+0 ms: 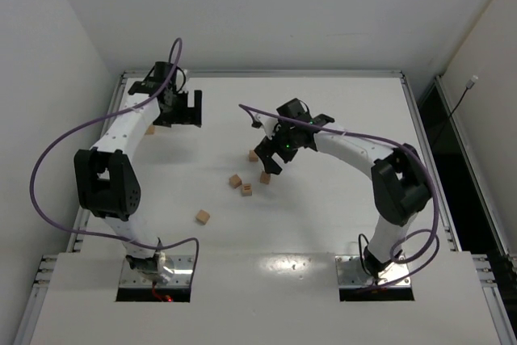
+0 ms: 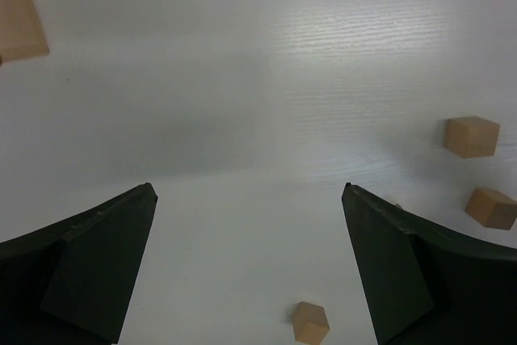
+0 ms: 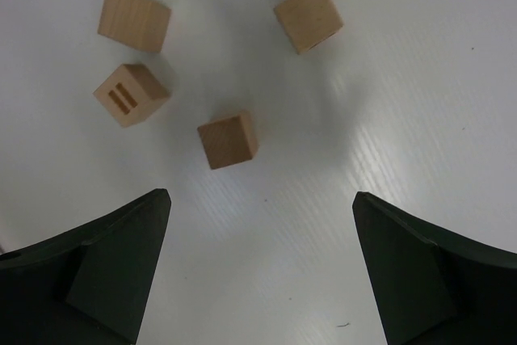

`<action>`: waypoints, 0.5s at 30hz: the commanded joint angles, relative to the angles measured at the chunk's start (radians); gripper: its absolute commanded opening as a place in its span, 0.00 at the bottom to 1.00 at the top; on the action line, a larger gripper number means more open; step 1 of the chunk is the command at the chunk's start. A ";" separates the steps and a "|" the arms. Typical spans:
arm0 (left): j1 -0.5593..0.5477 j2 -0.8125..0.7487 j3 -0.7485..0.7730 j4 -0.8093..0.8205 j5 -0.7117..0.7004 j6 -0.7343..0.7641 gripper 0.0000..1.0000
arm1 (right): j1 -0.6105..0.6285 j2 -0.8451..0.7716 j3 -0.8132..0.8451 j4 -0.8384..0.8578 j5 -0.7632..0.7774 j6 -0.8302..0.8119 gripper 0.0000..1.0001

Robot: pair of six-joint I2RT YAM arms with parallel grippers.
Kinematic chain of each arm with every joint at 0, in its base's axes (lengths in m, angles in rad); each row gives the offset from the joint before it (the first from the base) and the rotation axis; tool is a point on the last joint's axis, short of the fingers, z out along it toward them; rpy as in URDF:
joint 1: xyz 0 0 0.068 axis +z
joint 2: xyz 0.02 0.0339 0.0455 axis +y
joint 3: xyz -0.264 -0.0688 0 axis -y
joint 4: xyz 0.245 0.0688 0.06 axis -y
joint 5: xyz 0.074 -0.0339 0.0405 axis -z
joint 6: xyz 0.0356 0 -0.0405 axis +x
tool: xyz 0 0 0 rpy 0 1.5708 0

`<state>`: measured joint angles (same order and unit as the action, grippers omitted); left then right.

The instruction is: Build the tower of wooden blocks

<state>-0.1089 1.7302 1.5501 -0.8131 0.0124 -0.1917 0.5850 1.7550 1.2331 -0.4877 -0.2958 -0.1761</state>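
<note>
No wood block tower is in view; the small tan wooden cubes lie singly on the white table. One cube (image 3: 229, 140) lies just ahead of my right gripper (image 3: 260, 196), which is open and empty. Beyond it are a slotted cube (image 3: 131, 94), a plain cube (image 3: 134, 18) and another cube (image 3: 308, 15). From above, the right gripper (image 1: 269, 161) hovers over this cluster (image 1: 246, 190). A lone cube (image 1: 203, 216) sits nearer the arm bases. My left gripper (image 1: 184, 115) is open at the far left, with a larger, flat wooden piece beside it. In the left wrist view the gripper (image 2: 249, 187) holds nothing.
The table (image 1: 339, 224) has metal rails along its edges, and white walls stand close on three sides. A purple cable (image 1: 48, 151) loops out from the left arm, another (image 1: 432, 224) hangs by the right arm. A cube (image 2: 310, 322) lies low between the left fingers.
</note>
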 commanded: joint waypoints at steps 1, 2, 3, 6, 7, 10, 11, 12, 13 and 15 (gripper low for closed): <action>0.023 -0.070 -0.024 0.055 0.084 0.018 1.00 | -0.002 0.049 0.084 0.001 0.050 0.010 0.94; 0.023 -0.070 -0.024 0.055 0.084 0.018 1.00 | -0.002 0.058 0.098 0.001 0.064 0.021 0.94; 0.023 -0.070 -0.024 0.055 0.084 0.018 1.00 | -0.002 0.082 0.107 -0.008 0.079 0.036 0.94; 0.032 -0.061 -0.024 0.055 0.084 0.018 1.00 | 0.018 0.104 0.117 -0.008 0.095 0.066 0.92; 0.032 -0.061 -0.024 0.055 0.084 0.018 1.00 | 0.018 0.104 0.117 -0.008 0.095 0.075 0.91; 0.032 -0.061 -0.033 0.064 0.093 0.018 1.00 | 0.039 0.104 0.095 0.001 0.049 0.050 0.90; 0.032 -0.061 -0.033 0.065 0.093 0.018 1.00 | 0.048 0.095 0.080 0.011 0.037 0.040 0.90; 0.032 -0.061 -0.033 0.065 0.093 0.018 1.00 | 0.049 0.095 0.069 0.011 0.027 0.040 0.88; 0.032 -0.061 -0.033 0.065 0.093 0.018 1.00 | 0.058 0.095 0.069 0.011 0.017 0.024 0.88; 0.032 -0.052 -0.033 0.065 0.093 0.018 1.00 | 0.058 0.095 0.060 0.011 -0.018 -0.017 0.82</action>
<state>-0.0898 1.7111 1.5169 -0.7753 0.0879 -0.1837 0.6296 1.8664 1.3037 -0.5018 -0.2489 -0.1486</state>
